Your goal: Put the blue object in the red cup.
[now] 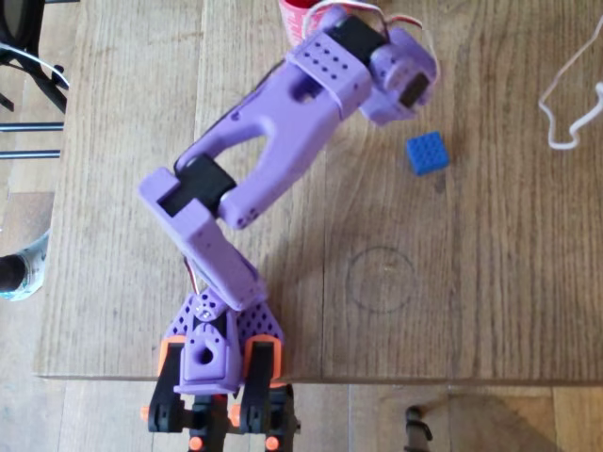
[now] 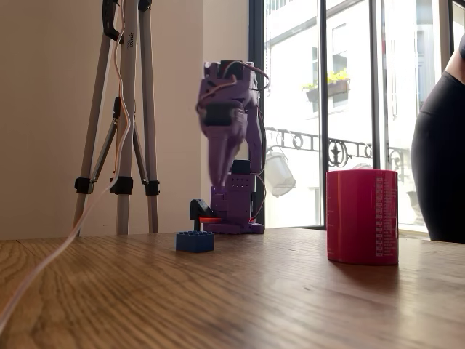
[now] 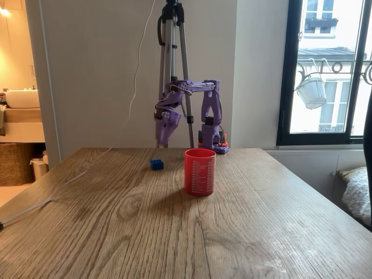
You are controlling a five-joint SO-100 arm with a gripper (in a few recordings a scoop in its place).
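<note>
My purple gripper (image 3: 162,138) hangs in the air, pointing down, above and behind the blue object (image 3: 156,164). I hold nothing, but I cannot tell how wide my fingers are. The little brick sits flat on the wooden table (image 3: 174,232), apart from the red cup (image 3: 199,171), which stands upright.

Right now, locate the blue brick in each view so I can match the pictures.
Overhead view: brick right of centre, just below the arm's head.
Fixed view: brick left of centre, before the arm's base.
Fixed view: brick left of the cup.
Shared landmark: the cup.
</note>
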